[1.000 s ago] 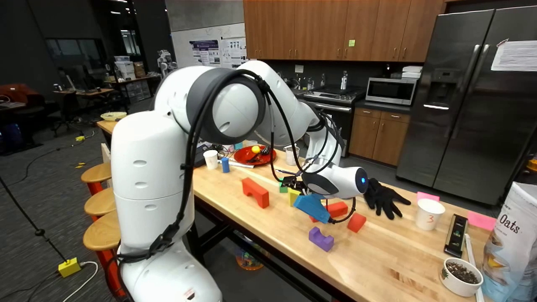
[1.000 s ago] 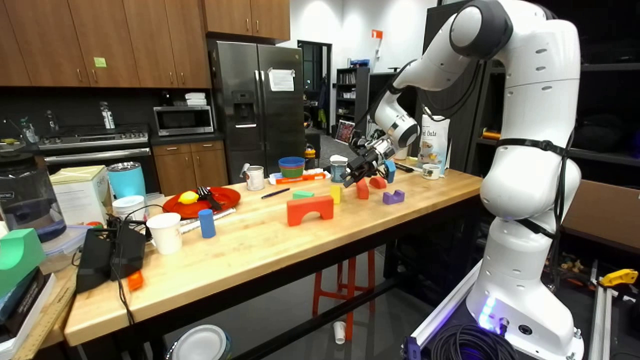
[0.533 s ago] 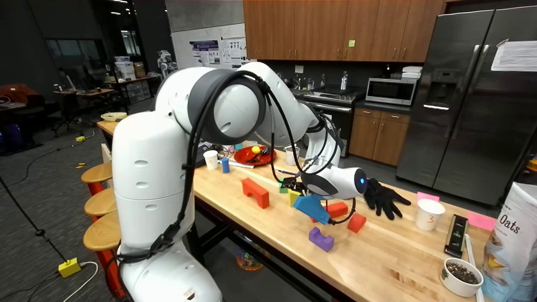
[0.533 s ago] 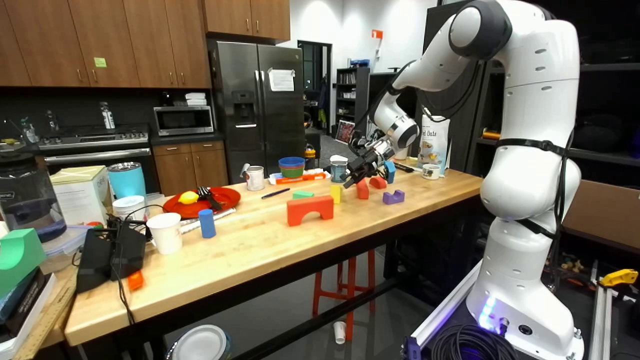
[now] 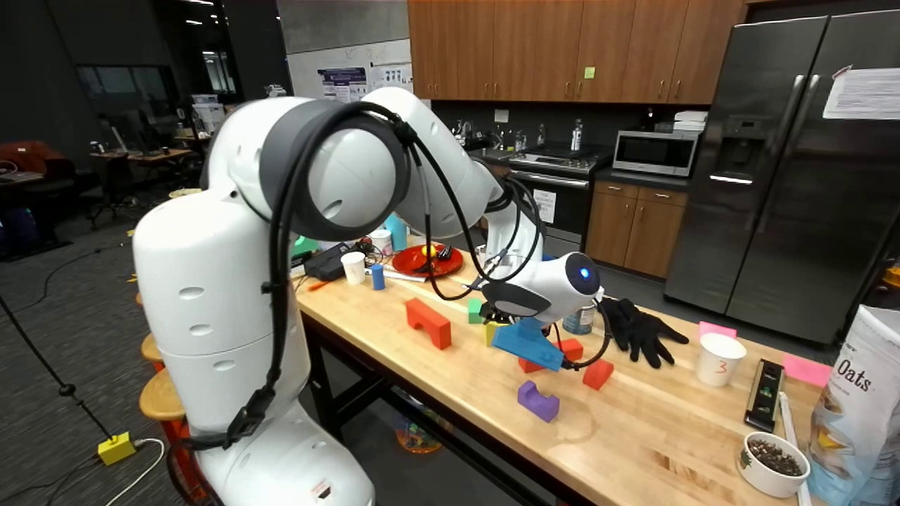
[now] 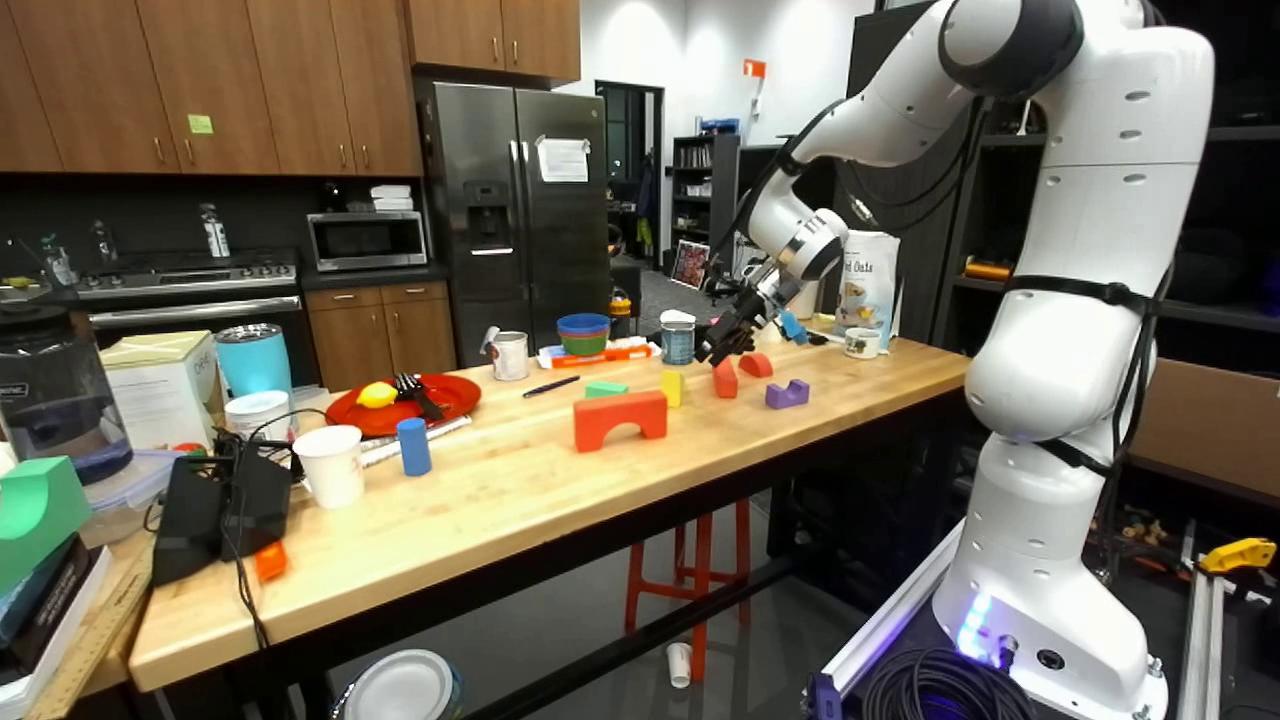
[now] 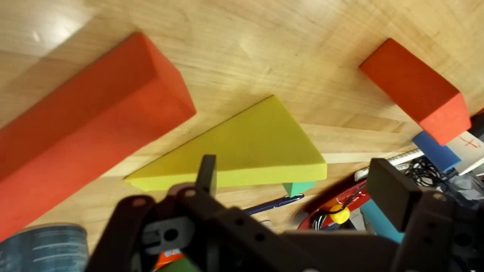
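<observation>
My gripper (image 7: 300, 179) is open, with nothing between its fingers. In an exterior view the gripper (image 6: 715, 345) is raised above the table, near the upright red block (image 6: 725, 378). The wrist view shows a yellow triangular block (image 7: 245, 147) ahead of the fingers; the left finger overlaps its edge in the picture. A long red block (image 7: 94, 117) lies to the left and a red arch block (image 7: 416, 87) to the upper right. A green block (image 7: 298, 187) is partly hidden behind the yellow one. In an exterior view the arm mostly hides the gripper (image 5: 496, 313).
A purple block (image 5: 538, 402) and a red rounded block (image 5: 598, 374) lie at the table's near side. A blue can (image 6: 677, 340), pen (image 6: 551, 387), red plate (image 6: 455, 395), blue cylinder (image 6: 414, 447) and white cup (image 6: 333, 465) stand around. A black glove (image 5: 643, 330) lies farther along.
The arm has drawn back and its wrist has tilted, so the gripper points more downward and sits slightly farther right in an exterior view. The blocks have not moved.
</observation>
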`<move>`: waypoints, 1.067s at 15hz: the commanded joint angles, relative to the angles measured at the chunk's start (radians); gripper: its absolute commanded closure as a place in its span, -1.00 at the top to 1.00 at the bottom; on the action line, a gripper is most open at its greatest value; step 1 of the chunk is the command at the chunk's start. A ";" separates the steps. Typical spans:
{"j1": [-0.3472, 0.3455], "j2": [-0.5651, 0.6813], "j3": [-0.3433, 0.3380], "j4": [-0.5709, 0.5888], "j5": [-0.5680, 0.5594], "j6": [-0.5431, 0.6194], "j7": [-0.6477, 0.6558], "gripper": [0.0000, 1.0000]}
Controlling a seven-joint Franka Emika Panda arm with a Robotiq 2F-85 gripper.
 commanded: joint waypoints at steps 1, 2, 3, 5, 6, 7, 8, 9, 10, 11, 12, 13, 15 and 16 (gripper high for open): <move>0.013 -0.167 0.026 -0.107 -0.159 0.143 0.170 1.00; 0.012 -0.191 0.035 -0.117 -0.226 0.165 0.238 1.00; 0.007 -0.200 0.037 -0.117 -0.283 0.170 0.316 1.00; 0.001 -0.212 0.027 -0.108 -0.368 0.117 0.453 1.00; -0.002 -0.209 0.020 -0.101 -0.406 0.087 0.541 1.00; -0.010 -0.209 0.022 -0.102 -0.445 0.078 0.630 1.00; -0.008 -0.211 0.013 -0.104 -0.483 0.065 0.706 1.00; -0.008 -0.210 0.007 -0.101 -0.513 0.037 0.775 1.00; -0.005 -0.213 0.000 -0.101 -0.526 0.013 0.825 1.00; 0.003 -0.222 -0.006 -0.105 -0.520 0.014 0.848 1.00; 0.018 -0.238 -0.014 -0.111 -0.490 0.028 0.810 1.00; 0.023 -0.193 -0.016 -0.094 -0.504 0.039 0.796 1.00; 0.027 -0.201 -0.020 -0.094 -0.502 0.039 0.801 1.00; 0.028 -0.204 -0.021 -0.094 -0.502 0.039 0.802 1.00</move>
